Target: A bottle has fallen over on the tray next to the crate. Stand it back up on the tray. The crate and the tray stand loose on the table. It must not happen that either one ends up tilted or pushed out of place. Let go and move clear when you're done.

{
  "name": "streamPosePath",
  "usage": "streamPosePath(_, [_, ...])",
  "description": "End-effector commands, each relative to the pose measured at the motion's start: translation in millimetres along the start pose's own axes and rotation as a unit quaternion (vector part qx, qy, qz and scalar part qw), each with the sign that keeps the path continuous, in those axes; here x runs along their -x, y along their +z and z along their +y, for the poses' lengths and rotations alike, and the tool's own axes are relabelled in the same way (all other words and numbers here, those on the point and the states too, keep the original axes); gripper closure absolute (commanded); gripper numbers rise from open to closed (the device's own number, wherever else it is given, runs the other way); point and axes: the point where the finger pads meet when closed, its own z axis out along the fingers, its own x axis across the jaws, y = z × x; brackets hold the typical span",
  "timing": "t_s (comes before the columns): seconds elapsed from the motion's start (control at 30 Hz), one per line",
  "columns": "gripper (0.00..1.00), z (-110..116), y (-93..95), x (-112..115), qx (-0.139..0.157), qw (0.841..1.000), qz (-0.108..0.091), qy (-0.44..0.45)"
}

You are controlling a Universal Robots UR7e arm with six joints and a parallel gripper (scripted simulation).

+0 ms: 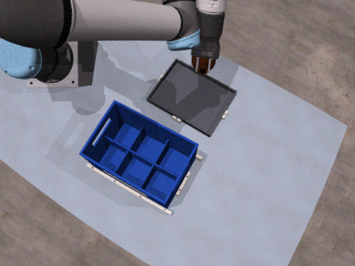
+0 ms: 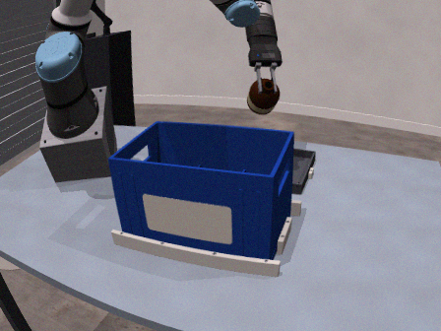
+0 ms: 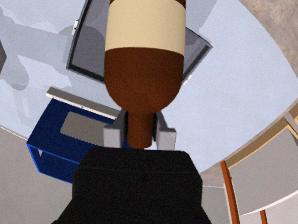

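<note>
Even, soft overhead light; faint shadows on the table [image 1: 257, 166]; slight blur, curved wrist-view edges.

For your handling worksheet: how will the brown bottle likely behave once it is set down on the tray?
The bottle looks rigid. Its round body would probably roll if laid flat. Held by the thin neck in the hand, it may swing. Tall and narrow, it could tip on the tray if released tilted.
</note>
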Motion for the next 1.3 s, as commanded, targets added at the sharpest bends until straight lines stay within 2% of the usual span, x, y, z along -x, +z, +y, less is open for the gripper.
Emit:
streamPosePath(0.0, [1.0, 0.2, -0.3, 0.0, 0.006, 1.0, -0.001, 0.001])
streamPosePath(0.83, [1.0, -0.6, -0.7, -0.1, 0.074, 0.997, 0.0, 0.001])
streamPosePath(1.27, [1.0, -0.7, -1.1, -0.6, 0.083, 0.997, 0.001, 0.0])
